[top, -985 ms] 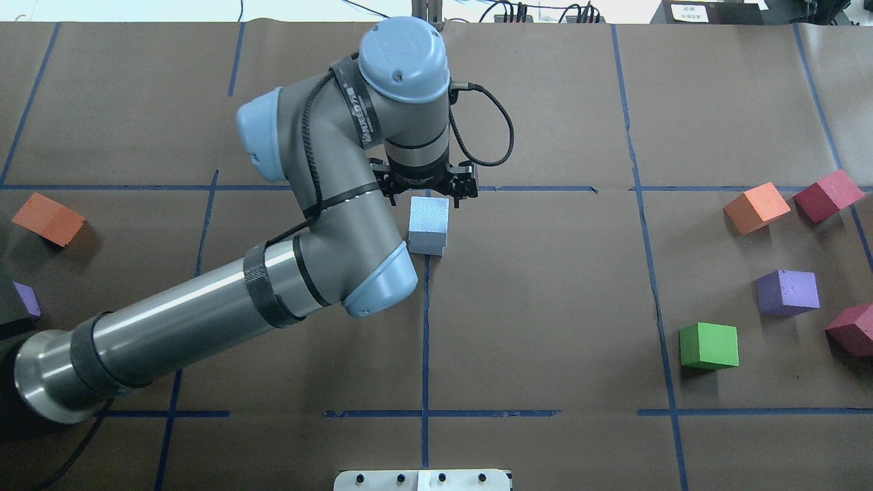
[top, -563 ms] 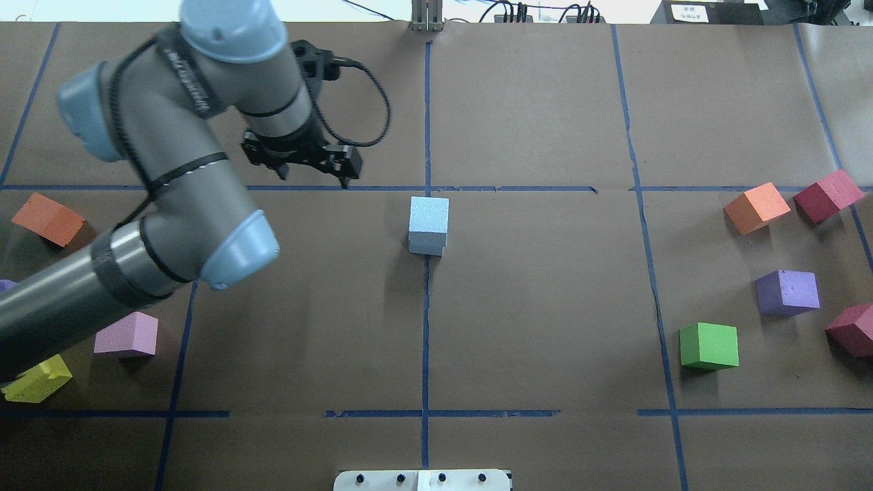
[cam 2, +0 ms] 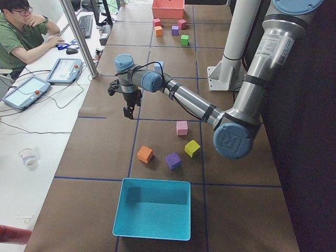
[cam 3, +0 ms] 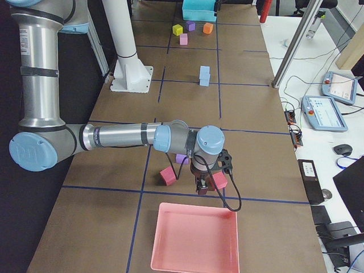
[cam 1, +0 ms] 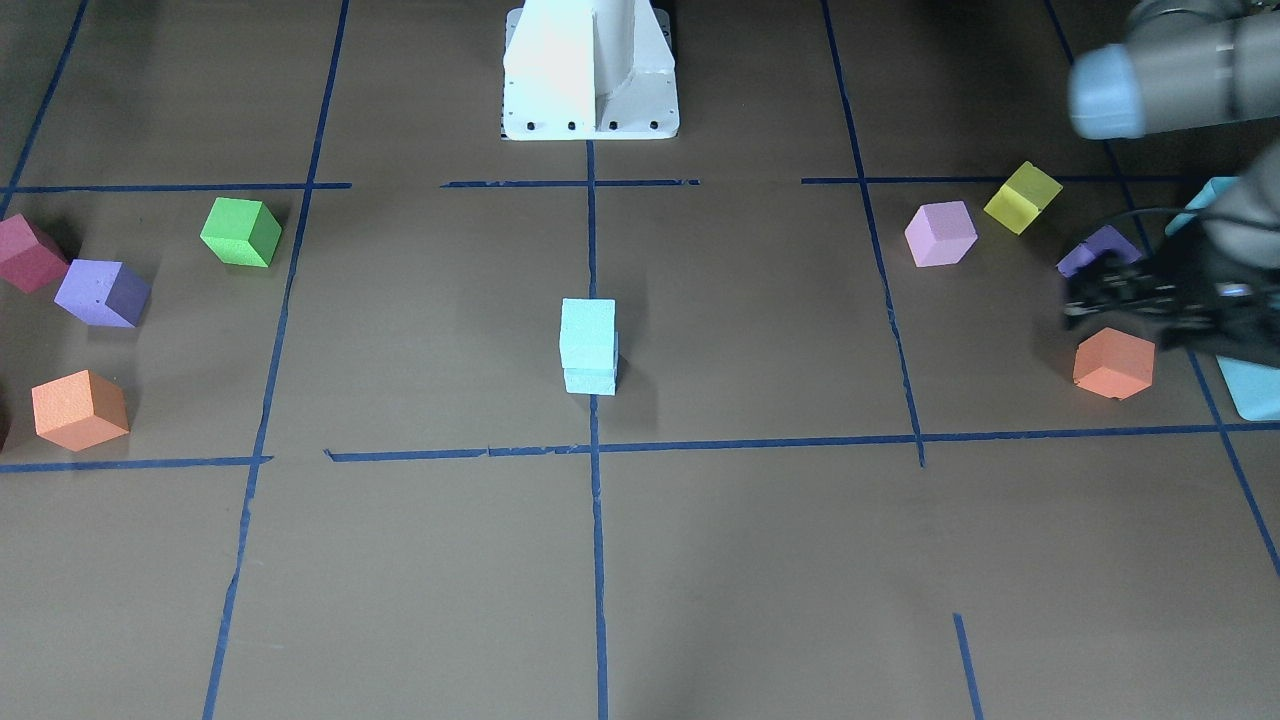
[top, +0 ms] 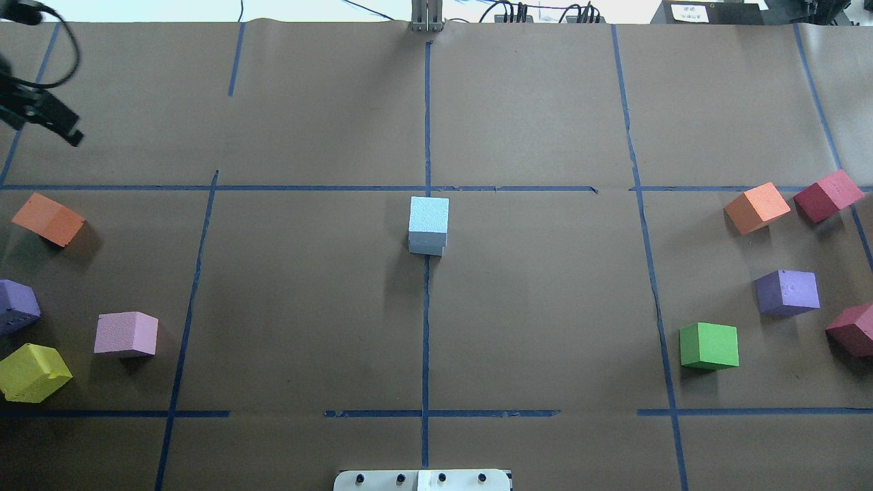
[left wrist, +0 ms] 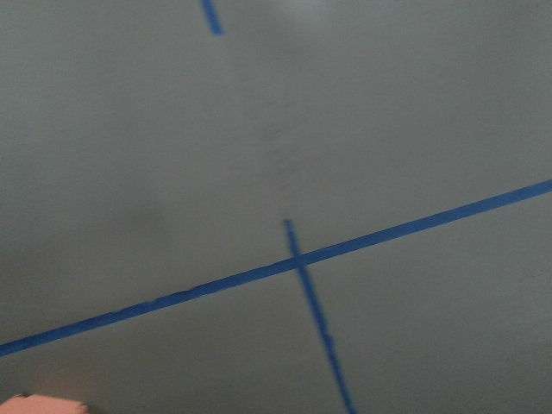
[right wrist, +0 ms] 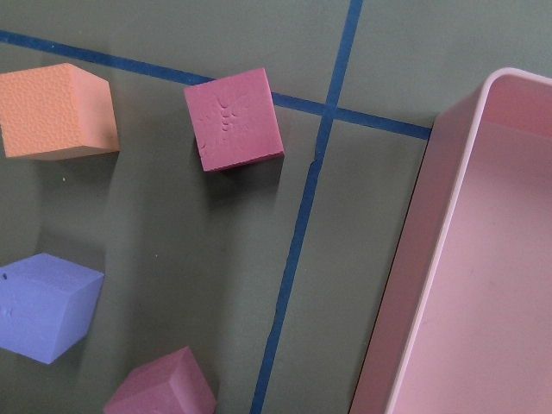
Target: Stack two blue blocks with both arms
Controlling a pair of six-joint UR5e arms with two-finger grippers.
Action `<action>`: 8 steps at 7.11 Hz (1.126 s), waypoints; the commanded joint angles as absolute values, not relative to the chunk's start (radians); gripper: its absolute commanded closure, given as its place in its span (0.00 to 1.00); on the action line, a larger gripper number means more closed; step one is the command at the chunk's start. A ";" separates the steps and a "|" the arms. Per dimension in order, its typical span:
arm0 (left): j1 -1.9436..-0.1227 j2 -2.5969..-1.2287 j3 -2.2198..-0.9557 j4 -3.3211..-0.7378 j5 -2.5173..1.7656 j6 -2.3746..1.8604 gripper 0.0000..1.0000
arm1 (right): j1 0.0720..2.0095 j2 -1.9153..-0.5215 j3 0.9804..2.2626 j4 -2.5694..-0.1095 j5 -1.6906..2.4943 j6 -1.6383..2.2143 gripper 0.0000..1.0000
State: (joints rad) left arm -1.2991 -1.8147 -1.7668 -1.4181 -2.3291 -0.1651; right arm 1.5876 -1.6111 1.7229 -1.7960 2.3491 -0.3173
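Observation:
The two blue blocks stand stacked at the table's centre, on the middle tape line: the upper block (top: pixel 430 214) sits on the lower block (top: pixel 426 247), slightly offset. The stack also shows in the front view (cam 1: pixel 588 345) and the right side view (cam 3: pixel 204 75). My left gripper (top: pixel 42 126) is open and empty at the table's far left edge, well away from the stack; in the front view (cam 1: pixel 1072 302) it hangs above an orange cube (cam 1: pixel 1113 363). My right gripper (cam 3: pixel 200 185) shows only in the right side view, above maroon cubes; it is open.
Orange (top: pixel 48 218), purple (top: pixel 17 305), pink (top: pixel 126 334) and yellow (top: pixel 33 372) cubes lie at the left. Orange (top: pixel 756 207), maroon (top: pixel 827 195), purple (top: pixel 786 292), green (top: pixel 709 346) and maroon (top: pixel 851 329) cubes lie at the right. A teal box (cam 2: pixel 152 209) and pink tray (cam 3: pixel 196 236) stand at the ends.
My left arm has swung from right beside the blue stack far to the left, almost out of the overhead view. The stack stays standing and has not moved.

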 commanded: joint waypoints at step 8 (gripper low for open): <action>-1.548 -1.496 -1.733 -1.419 -2.339 0.074 0.00 | 1.586 -1.605 1.726 -1.793 2.350 -0.310 0.00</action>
State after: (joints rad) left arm -1.5486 -1.5024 -1.7313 -1.4202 -2.3568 0.0740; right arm 1.5862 -1.6056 1.7256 -1.7944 2.3501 -0.3098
